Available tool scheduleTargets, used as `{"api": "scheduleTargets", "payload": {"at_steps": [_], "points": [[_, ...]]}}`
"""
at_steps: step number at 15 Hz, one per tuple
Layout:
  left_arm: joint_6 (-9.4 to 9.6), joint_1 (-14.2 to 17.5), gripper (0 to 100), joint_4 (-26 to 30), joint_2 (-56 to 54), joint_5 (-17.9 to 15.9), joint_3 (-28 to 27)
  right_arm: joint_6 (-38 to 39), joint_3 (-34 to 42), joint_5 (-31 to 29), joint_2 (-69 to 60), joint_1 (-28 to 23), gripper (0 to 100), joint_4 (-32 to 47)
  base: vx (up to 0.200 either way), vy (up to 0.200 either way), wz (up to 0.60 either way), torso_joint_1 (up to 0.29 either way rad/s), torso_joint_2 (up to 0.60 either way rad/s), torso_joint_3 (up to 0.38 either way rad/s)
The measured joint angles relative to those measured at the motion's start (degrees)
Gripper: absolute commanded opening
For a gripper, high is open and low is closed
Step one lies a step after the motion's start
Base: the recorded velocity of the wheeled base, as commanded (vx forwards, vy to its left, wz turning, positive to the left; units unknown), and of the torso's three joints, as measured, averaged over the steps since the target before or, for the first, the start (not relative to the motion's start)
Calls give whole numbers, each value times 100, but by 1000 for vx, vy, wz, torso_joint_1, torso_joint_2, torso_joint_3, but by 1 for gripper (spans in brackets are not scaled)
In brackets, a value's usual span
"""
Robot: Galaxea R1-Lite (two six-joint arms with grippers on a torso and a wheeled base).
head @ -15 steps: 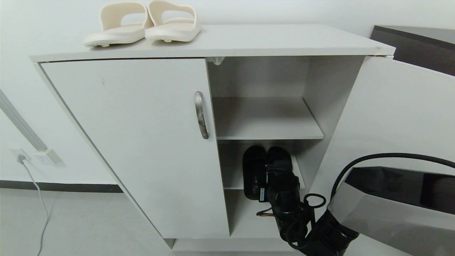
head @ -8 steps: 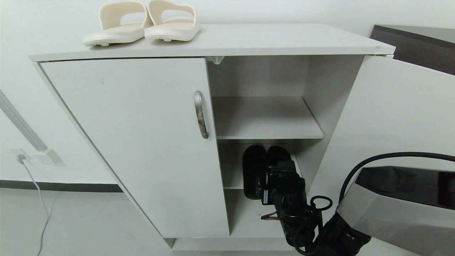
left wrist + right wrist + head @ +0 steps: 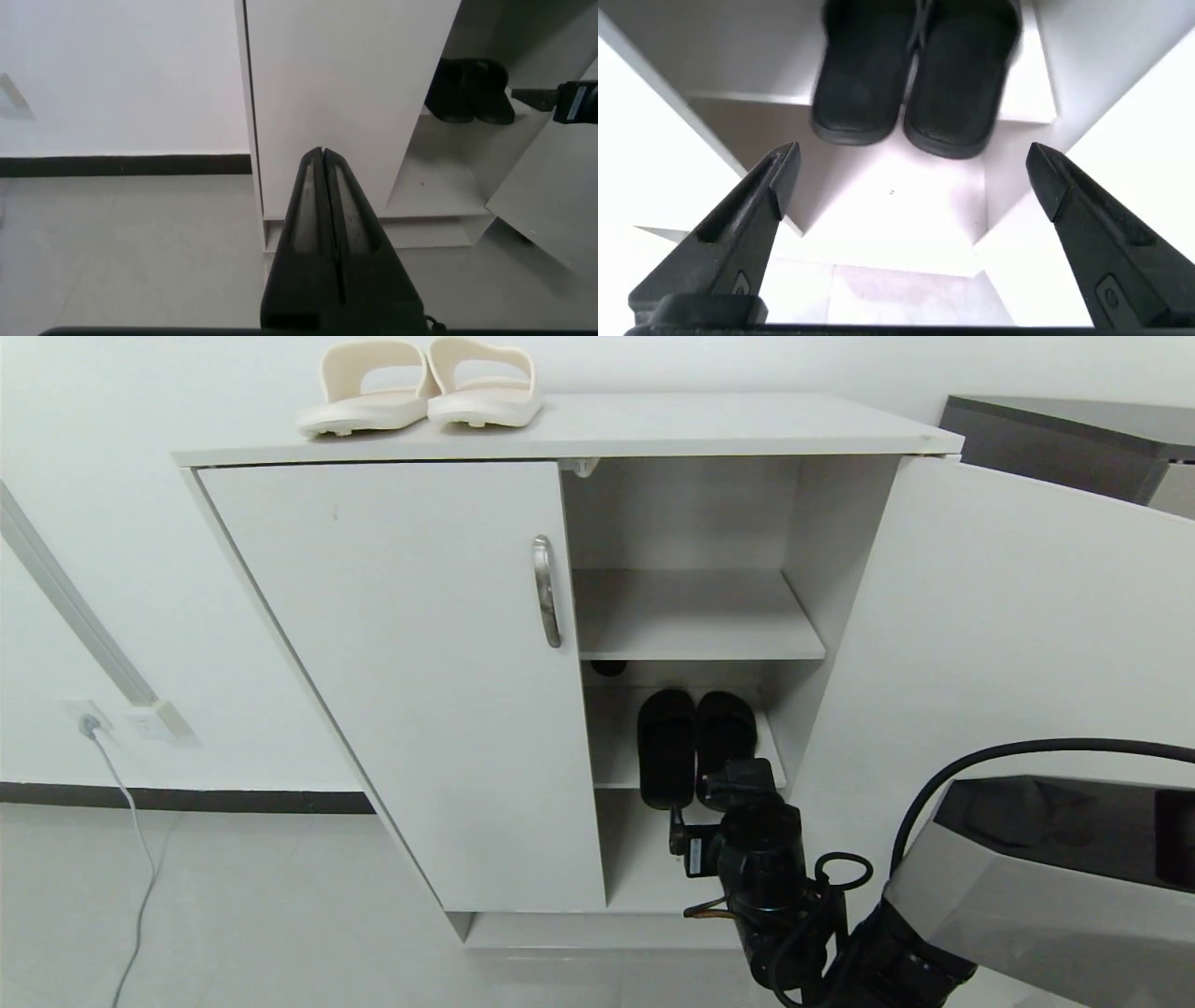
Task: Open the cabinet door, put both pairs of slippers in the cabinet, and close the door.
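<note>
1. Cabinet [image 3: 747, 425]: plain white all over; handle [image 3: 547, 593]: brushed silver.
2. Cream slippers [image 3: 481, 403]: one even cream, no pattern.
3. Black slippers [image 3: 667, 747]: plain matte black.
4. Right tool [image 3: 912, 159] and left tool [image 3: 322, 154]: black.
5. Floor [image 3: 187, 915]: pale grey; skirting [image 3: 187, 798]: black; wall [image 3: 93, 429]: white.

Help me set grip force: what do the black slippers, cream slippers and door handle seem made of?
Black slippers inside the white cabinet: probably moulded foam or rubber, matt, no shine. Cream slide slippers on the cabinet top: likely the same, smooth one-piece look. Curved silver door handle: apparently brushed metal, dull sheen.
</note>
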Motion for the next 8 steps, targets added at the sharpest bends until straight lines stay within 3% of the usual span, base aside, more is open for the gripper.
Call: {"api": "scheduleTargets", "payload": {"at_steps": [8], "points": [[4, 0, 0, 0, 0, -6, 0, -193, 140, -17, -12, 2, 100, -345, 0, 0, 0, 0, 0, 0]]}}
